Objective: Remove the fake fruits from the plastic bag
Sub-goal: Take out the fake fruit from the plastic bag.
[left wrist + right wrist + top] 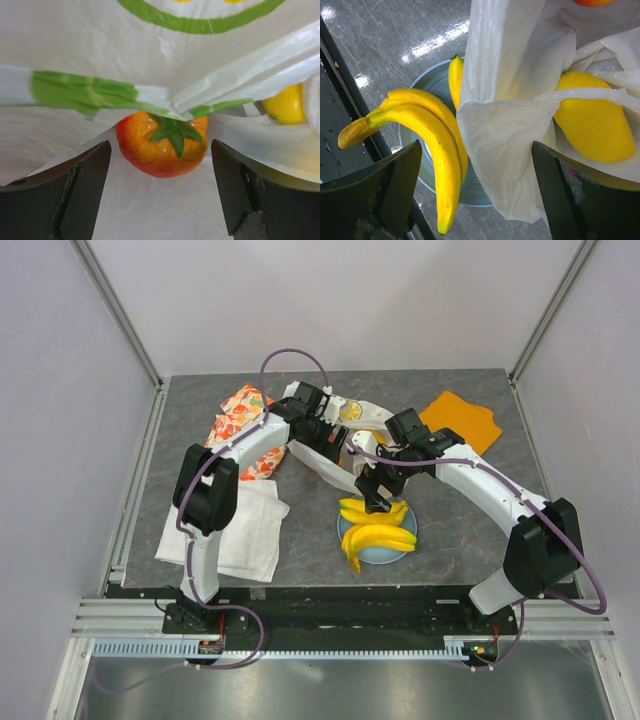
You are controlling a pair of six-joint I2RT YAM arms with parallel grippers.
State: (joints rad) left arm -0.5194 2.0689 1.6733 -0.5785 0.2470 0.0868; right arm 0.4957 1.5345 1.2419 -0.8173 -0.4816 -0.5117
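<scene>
**While both claws gape wide, fruit sits in the bag**

Because the top camera looks down from high up, it shows the whole desk (450, 545). The white plastic bag (325, 468) lies in the middle, with a blue plate (388, 556) on its near side. The bananas (378, 537) rest on the plate, lying longways from left to right. A flowery cloth (240, 425) and a white cloth (235, 530) lie to the left.

The wrist cameras show what the top one hides. Up close to the right claw (475, 150), one bunch has its stem at the left of the picture and its tips curving down. A fold of the bag hangs between the two fingers, which are spread far apart and pinch nothing. A yellow fruit (595, 120) lies inside the bag, its long way slanting from upper left to lower right.

The left claw (161, 150) is spread wide too and holds nothing. A red fruit (162, 145) sits inside the bag, seen between the fingers with a gap on each side. Its green top faces the camera.

The bag has a green stripe and a green ring printed on it. I cannot read any words.
</scene>
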